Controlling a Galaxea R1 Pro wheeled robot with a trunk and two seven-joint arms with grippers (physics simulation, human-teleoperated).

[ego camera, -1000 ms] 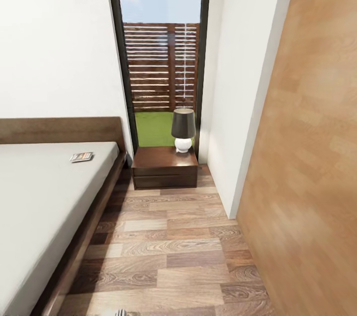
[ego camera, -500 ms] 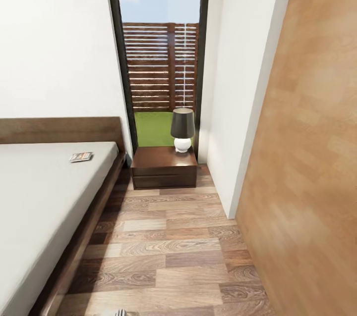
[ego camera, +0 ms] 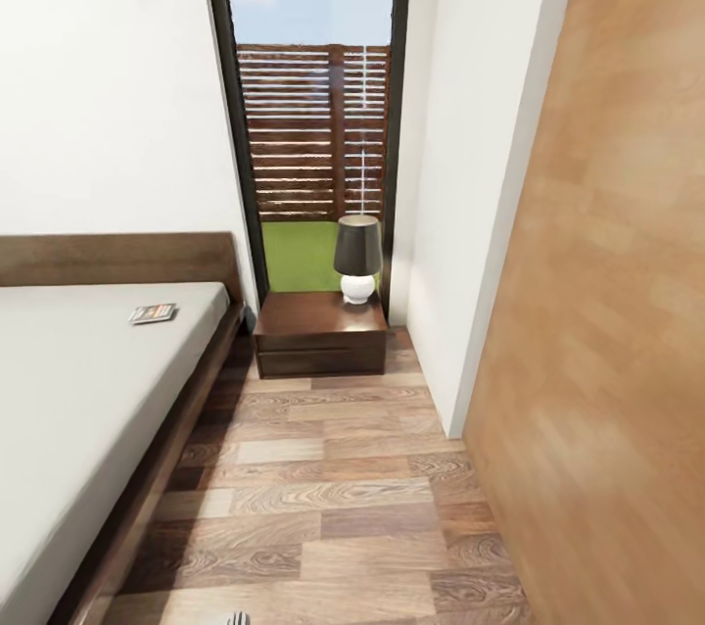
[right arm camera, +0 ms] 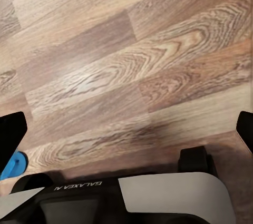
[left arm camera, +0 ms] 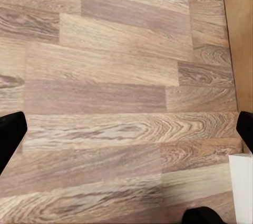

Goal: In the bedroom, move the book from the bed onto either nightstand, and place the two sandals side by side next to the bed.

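Book (ego camera: 153, 313) lay on bed (ego camera: 88, 380) near headboard; nightstand (ego camera: 320, 331) beside, lamp (ego camera: 357, 259) on it. Both hands spread, empty, over floor (ego camera: 323, 488). Risk: narrow aisle, base clipping bed; book placement toppling lamp.

Floor: we see wood-plank flooring (left arm camera: 110, 81) in mixed brown tones, grain running across the picture.
Left gripper (left arm camera: 126, 129): our two dark fingertips (left arm camera: 10, 134) sit at opposite edges, spread wide apart, nothing between them.
Corner: a lighter wooden panel (left arm camera: 238, 34) and a white surface (left arm camera: 241, 187).
Edge: a dark rounded shape (left arm camera: 203, 216), unclear what.
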